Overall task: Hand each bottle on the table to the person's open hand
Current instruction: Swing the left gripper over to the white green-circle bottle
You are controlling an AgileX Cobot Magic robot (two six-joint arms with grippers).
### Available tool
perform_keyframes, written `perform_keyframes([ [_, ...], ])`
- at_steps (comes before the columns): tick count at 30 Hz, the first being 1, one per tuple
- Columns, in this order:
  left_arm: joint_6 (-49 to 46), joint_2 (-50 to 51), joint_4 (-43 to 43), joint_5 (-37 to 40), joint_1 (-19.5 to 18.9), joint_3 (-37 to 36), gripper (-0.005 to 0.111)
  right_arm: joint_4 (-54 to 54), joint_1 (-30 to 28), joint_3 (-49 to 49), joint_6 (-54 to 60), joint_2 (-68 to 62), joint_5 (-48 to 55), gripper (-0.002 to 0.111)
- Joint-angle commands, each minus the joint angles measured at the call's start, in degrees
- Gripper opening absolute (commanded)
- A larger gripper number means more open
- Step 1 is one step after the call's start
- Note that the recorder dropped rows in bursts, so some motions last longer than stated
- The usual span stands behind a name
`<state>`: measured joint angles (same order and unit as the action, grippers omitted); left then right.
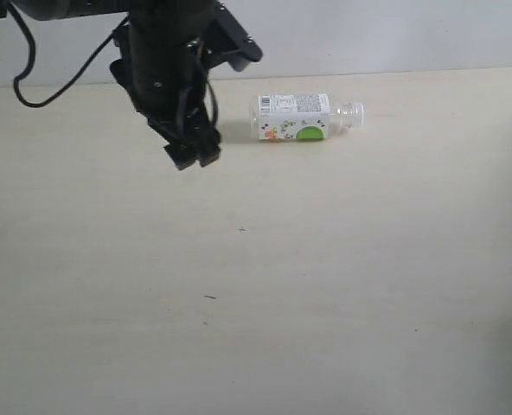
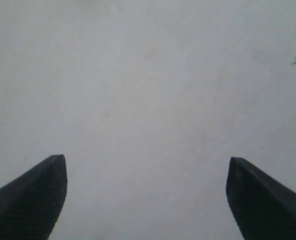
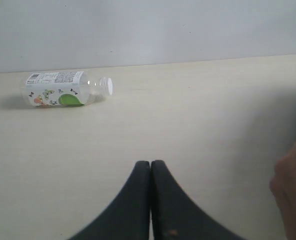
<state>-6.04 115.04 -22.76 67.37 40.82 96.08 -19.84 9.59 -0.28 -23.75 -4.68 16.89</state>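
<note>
One whitish bottle point(image 1: 304, 118) with a green-marked label lies on its side near the far edge of the pale table point(image 1: 325, 277), its neck pointing right; the right wrist view shows the same bottle point(image 3: 63, 89). The other bottles are out of view. My left gripper point(image 1: 194, 156) hangs above the table to the left of the bottle, and in its wrist view the left gripper point(image 2: 147, 162) is open over bare tabletop with nothing between the fingers. My right gripper point(image 3: 151, 164) is shut and empty, well above the table. Part of a person's hand point(image 3: 292, 187) shows beside it.
A pale wall point(image 1: 394, 35) runs behind the table's far edge. A black cable point(image 1: 27, 73) loops from the left arm at the upper left. Tiny dark specks point(image 1: 209, 296) mark the tabletop.
</note>
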Motion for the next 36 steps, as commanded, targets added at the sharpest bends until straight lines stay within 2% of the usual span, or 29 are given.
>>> perform_keyframes([
  [1, -13.8, -0.6, 4.9, -13.1, -9.4, -1.7, 0.082, -0.1, -0.3, 0.3, 0.1, -0.2, -0.7, 0.0],
  [5, -21.6, -0.6, 8.6, -25.9, -15.7, -1.7, 0.076, -0.1, -0.3, 0.3, 0.1, -0.2, -0.7, 0.0],
  [9, -23.7, -0.6, 8.0, -33.5, -17.5, -1.7, 0.063, -0.1, -0.3, 0.3, 0.1, -0.2, -0.7, 0.0],
  [12, -23.7, -0.6, 8.2, -37.6, -17.4, -1.7, 0.057, -0.1, -0.3, 0.3, 0.1, -0.2, -0.7, 0.0],
  [14, -23.8, -0.6, 8.3, -40.1, -16.7, -1.7, 0.057, -0.1, -0.3, 0.3, 0.1, -0.2, -0.7, 0.0],
  [15, -24.0, -0.6, 8.1, -41.0, -16.2, -1.7, 0.061, -0.1, -0.3, 0.3, 0.1, -0.2, -0.7, 0.0],
  [19, -32.2, -0.5, 7.7, -44.2, -13.6, -1.7, 0.089, -0.1, -0.3, 0.3, 0.1, -0.2, -0.7, 0.0],
  [20, -32.9, -0.5, 7.7, -45.0, -12.8, -1.7, 0.09, -0.1, -0.3, 0.3, 0.1, -0.2, -0.7, 0.0],
  [21, -32.8, -0.5, 7.7, -45.4, -12.1, -1.2, 0.088, -0.1, -0.3, 0.3, 0.1, -0.2, -0.7, 0.0],
  [23, -32.9, 0.4, 7.7, -47.6, -10.7, 0.0, 0.077, -0.1, -0.3, 0.3, 0.1, -0.2, -0.7, 0.0],
  [25, -32.9, 1.9, 7.9, -47.5, -9.8, 2.7, 0.069, -0.1, -0.3, 0.3, 0.1, -0.2, -0.7, 0.0],
  [30, -32.9, 7.4, 10.0, -41.9, -9.6, 11.2, 0.079, -0.1, -0.3, 0.3, 0.1, -0.2, -0.7, 0.0],
  [33, -35.5, 11.1, 10.3, -38.2, -9.6, 17.3, 0.079, -0.1, -0.3, 0.3, 0.1, -0.2, -0.7, 0.0],
  [36, -41.0, 14.5, 14.8, -32.9, -9.6, 22.7, 0.079, -0.1, -0.3, 0.3, 0.1, -0.2, -0.7, 0.0],
])
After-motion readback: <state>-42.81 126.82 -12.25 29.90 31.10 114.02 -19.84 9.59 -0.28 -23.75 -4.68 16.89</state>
